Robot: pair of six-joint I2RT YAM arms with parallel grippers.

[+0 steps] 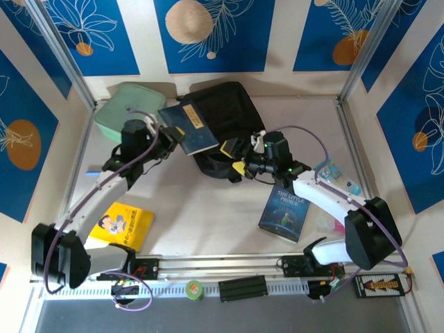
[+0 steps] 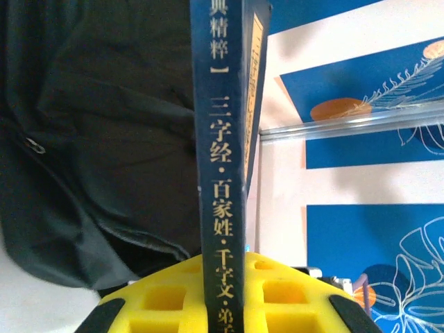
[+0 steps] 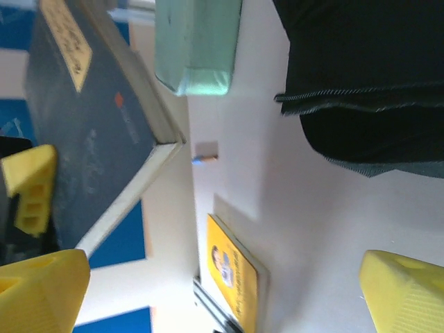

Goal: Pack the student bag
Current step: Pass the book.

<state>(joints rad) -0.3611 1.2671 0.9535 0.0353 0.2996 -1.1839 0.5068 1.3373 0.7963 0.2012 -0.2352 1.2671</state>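
The student bag [image 1: 223,114] is a black fabric backpack lying at the back middle of the table. My left gripper [image 1: 171,136] is shut on a dark blue book [image 1: 189,127] and holds it in the air at the bag's left edge. In the left wrist view the book's spine [image 2: 225,173] stands between the yellow fingers [image 2: 159,302], with the bag [image 2: 104,139] just behind. My right gripper [image 1: 232,158] is open at the bag's front edge with nothing between its fingers. From the right wrist, the gripper [image 3: 222,291] spreads wide over the table, the bag [image 3: 368,76] above it and the held book [image 3: 90,125] to the left.
A mint-green lidded box [image 1: 130,111] sits back left, next to the bag. A yellow book [image 1: 123,225] lies front left and a dark "Little Prince" book [image 1: 284,214] front right. A clear plastic bottle [image 1: 336,177] lies by the right wall. A small blue-tipped item [image 1: 90,173] lies at the left.
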